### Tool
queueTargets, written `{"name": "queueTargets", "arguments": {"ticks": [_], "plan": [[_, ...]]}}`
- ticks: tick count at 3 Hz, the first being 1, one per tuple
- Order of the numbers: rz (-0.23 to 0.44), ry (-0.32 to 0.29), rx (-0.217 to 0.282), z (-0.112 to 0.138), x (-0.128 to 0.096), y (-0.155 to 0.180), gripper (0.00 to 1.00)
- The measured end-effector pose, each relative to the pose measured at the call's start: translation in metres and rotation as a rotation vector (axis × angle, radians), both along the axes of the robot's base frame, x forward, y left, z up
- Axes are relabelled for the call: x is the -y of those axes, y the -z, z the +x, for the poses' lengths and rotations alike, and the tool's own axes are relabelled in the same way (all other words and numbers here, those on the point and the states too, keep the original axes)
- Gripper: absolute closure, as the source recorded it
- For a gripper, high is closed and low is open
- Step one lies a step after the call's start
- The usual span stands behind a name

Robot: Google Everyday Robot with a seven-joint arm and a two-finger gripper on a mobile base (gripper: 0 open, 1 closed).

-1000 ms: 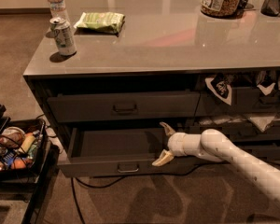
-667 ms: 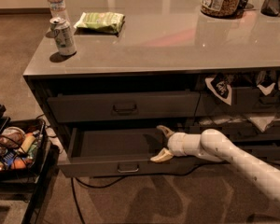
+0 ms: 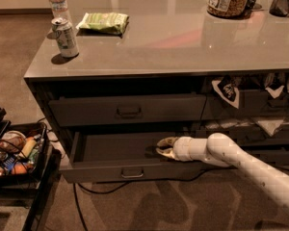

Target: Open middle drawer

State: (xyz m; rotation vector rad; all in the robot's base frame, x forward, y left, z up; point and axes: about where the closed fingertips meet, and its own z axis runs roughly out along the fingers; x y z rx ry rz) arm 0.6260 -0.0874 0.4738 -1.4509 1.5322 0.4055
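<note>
- One white robot arm reaches in from the right. Its end effector lies inside the middle drawer, low over the plain grey floor and right of centre. It is partly open and closing.
- The middle drawer stands pulled well out toward the near side, beneath a shut drawer. Its small loop handle, at the centre of the front, is free.
- Opening looks mostly done. Any remaining travel is probably best made by pressing the inner face of the front panel straight toward the near side, close to centre, so the drawer does not skew.
- Withdrawing calls for care to clear that front panel and the shut drawer above.
- A black bin of groceries stands on a black rack just left of the drawer's corner; pulling straight avoids it.
</note>
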Motion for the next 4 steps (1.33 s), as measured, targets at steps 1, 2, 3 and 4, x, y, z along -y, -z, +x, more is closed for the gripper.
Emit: {"name": "queueTargets", "arguments": {"ticks": [1, 2, 3, 4], "plan": [[0.004, -0.007, -0.001, 0.001, -0.003, 0.001, 0.88], [0.003, -0.039, 0.015, 0.013, -0.006, 0.007, 1.0], [-0.045, -0.077, -0.003, 0.032, -0.006, 0.013, 1.0], [-0.143, -0.112, -0.019, 0.043, -0.012, 0.022, 1.0]]}}
